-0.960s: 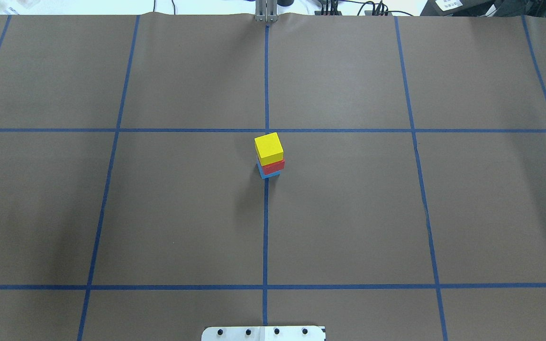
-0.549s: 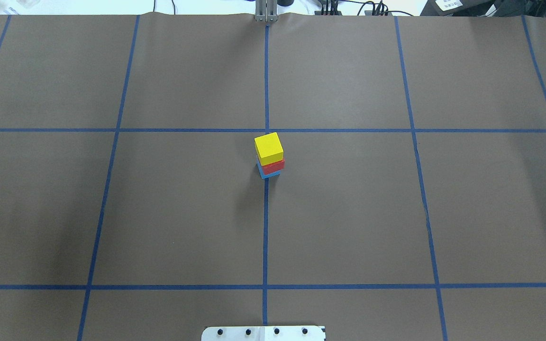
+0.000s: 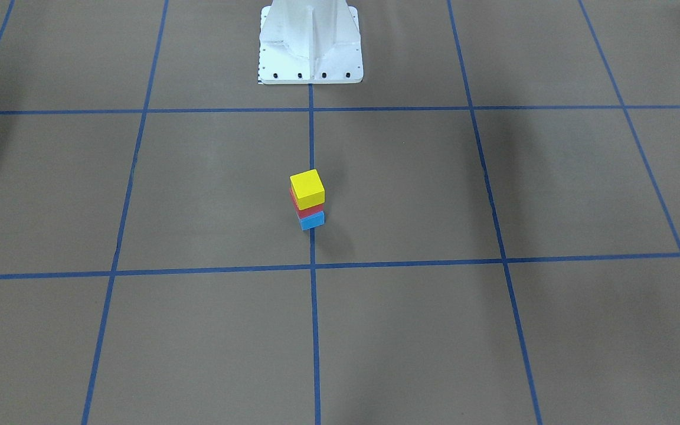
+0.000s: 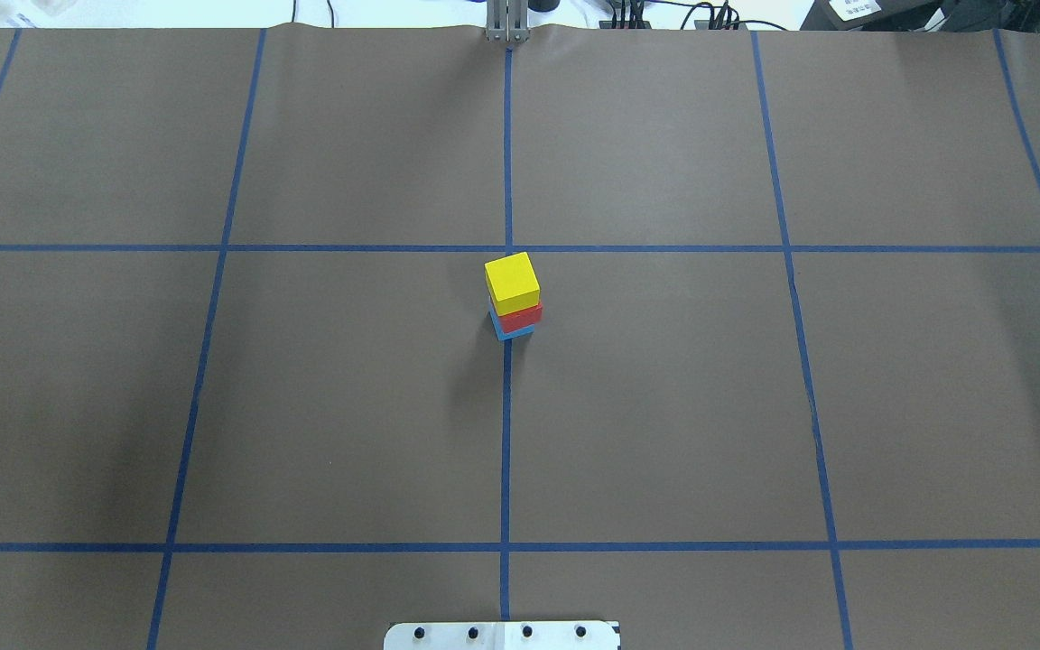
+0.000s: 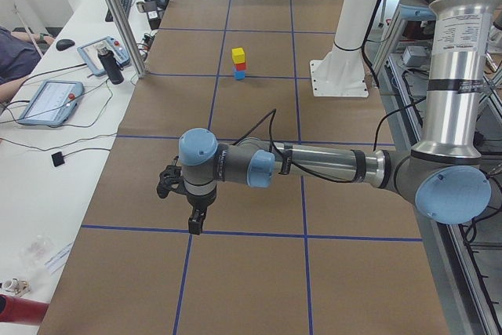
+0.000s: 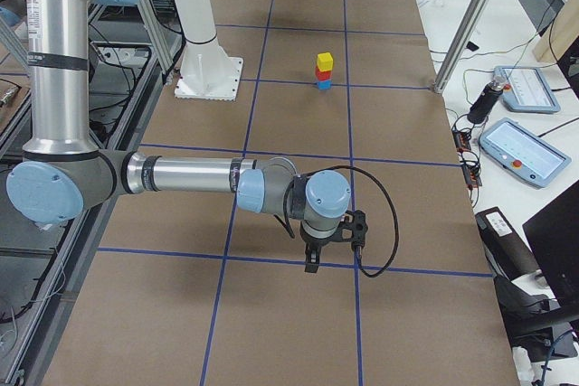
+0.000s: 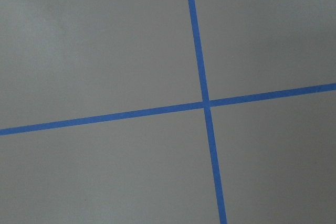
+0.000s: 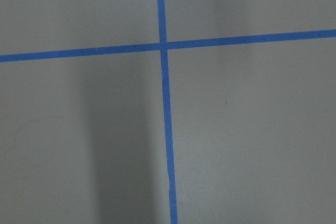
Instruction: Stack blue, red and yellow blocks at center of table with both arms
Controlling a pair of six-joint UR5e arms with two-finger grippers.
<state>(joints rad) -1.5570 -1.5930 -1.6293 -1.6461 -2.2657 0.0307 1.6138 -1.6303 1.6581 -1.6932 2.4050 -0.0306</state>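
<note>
The three blocks stand in one stack at the table's center: the yellow block (image 4: pixel 512 278) on top, the red block (image 4: pixel 521 317) under it, the blue block (image 4: pixel 513 333) at the bottom. The front-facing view shows the same stack: yellow (image 3: pixel 307 187), red (image 3: pixel 309 209), blue (image 3: pixel 313 221). Nothing touches it. My left gripper (image 5: pixel 194 227) shows only in the exterior left view, well above the table far from the stack. My right gripper (image 6: pixel 312 267) shows only in the exterior right view, likewise far off. I cannot tell whether either is open or shut.
The robot's white base (image 3: pixel 310 41) stands at the table's near edge behind the stack. Blue tape lines (image 4: pixel 506 433) grid the brown table cover. Tablets (image 6: pixel 525 151) and cables lie on a side bench beyond the table's far edge.
</note>
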